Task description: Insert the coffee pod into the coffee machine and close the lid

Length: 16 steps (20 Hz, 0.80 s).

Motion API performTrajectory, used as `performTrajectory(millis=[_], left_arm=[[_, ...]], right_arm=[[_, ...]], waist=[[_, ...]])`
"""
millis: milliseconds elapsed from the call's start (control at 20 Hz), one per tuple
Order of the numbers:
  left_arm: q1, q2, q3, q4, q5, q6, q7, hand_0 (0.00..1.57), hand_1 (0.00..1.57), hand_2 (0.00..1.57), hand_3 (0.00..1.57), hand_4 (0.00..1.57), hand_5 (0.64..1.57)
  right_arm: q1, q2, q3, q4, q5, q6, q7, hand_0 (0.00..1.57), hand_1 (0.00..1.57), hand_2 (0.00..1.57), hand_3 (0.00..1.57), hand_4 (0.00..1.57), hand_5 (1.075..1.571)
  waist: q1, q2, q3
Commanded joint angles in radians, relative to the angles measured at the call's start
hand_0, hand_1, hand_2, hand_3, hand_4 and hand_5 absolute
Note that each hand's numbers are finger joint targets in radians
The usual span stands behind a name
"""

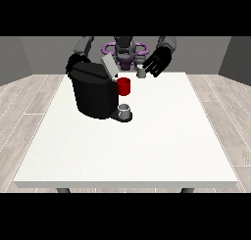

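Observation:
A black coffee machine (93,94) stands on the left half of the white table (132,151). Its grey lid (109,65) is tilted up and open. A red part (124,86) shows at the machine's front, above a small grey cup (124,109) on the drip base. A small grey coffee pod (141,73) sits on the table near the far edge. The hand at the view's right (157,63) hovers just right of the pod, fingers spread, holding nothing. The hand at the view's left (72,62) is mostly hidden behind the machine.
The robot's torso (125,50) stands behind the table's far edge. Wooden floor surrounds the table. The table's near half and right side lie bare and white.

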Motion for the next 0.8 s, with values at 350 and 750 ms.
performTrajectory(millis=[350, 750], left_arm=[[-0.134, 0.019, 0.033, 0.024, -0.008, -0.023, 0.074, 1.28, 1.28, 1.33, 1.27, 0.52, 1.571], [-0.144, 0.017, 0.026, 0.027, -0.026, -0.029, 0.059, 1.31, 1.31, 1.33, 1.24, 0.49, 1.571]], right_arm=[[-0.034, 0.006, 0.042, -0.049, 0.018, -0.024, 0.029, 0.0, 0.0, 0.0, 0.0, 0.51, 1.571], [-0.041, -0.019, 0.016, -0.054, 0.033, -0.045, 0.025, 0.0, 0.0, 0.0, 0.0, 0.52, 1.571]], waist=[[-0.077, 0.049, 0.0001], [-0.069, 0.068, 0.0001]])
